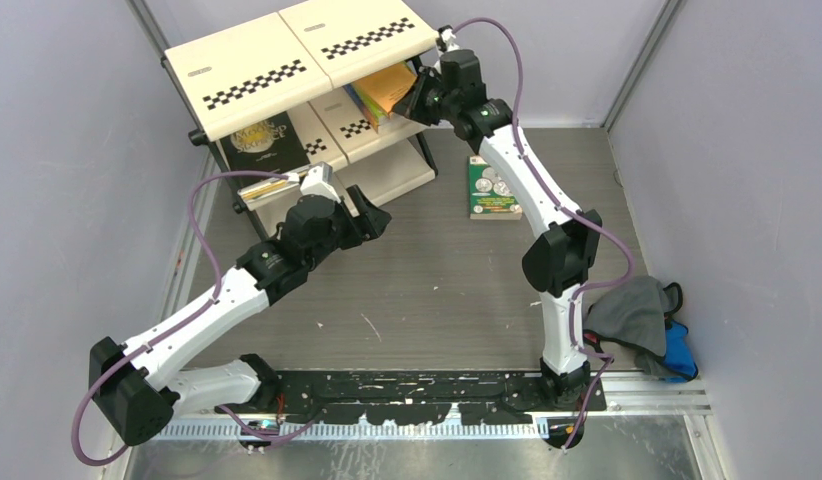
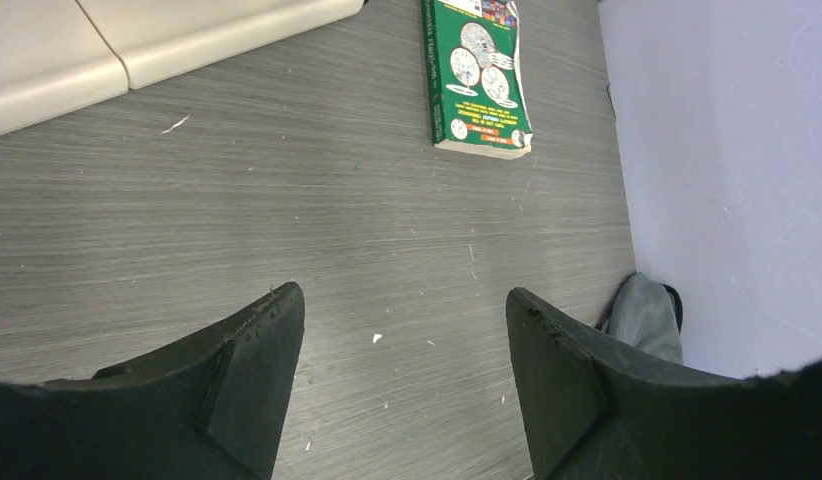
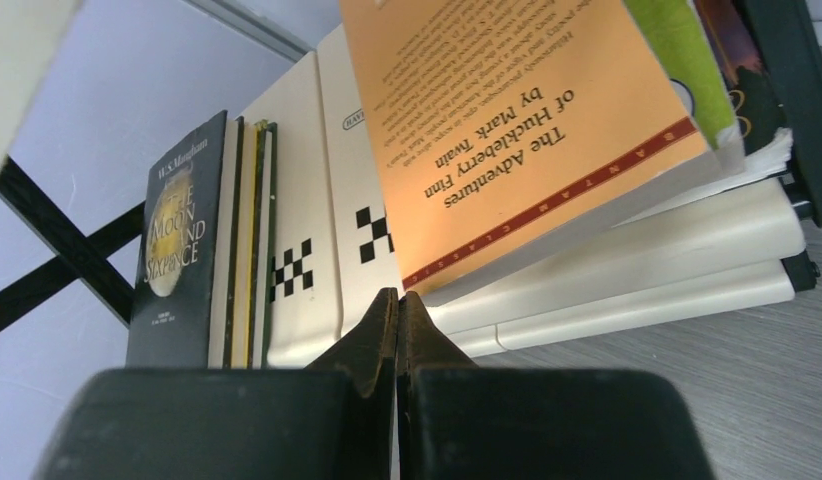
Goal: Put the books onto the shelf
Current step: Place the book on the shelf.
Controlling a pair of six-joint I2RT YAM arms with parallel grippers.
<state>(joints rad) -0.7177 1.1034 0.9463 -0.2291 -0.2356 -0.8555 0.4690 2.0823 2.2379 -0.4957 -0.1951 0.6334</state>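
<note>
Glossy green paperback (image 1: 487, 190) lies flat on grey wood-grain table (image 1: 417, 290)

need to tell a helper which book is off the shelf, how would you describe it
Find the cream checkered shelf at the back left of the grey table. Just right of it, one book lies flat on the tabletop beside the right arm. It is the only book not on the shelf, and its green cover carries pale round pictures.
</note>
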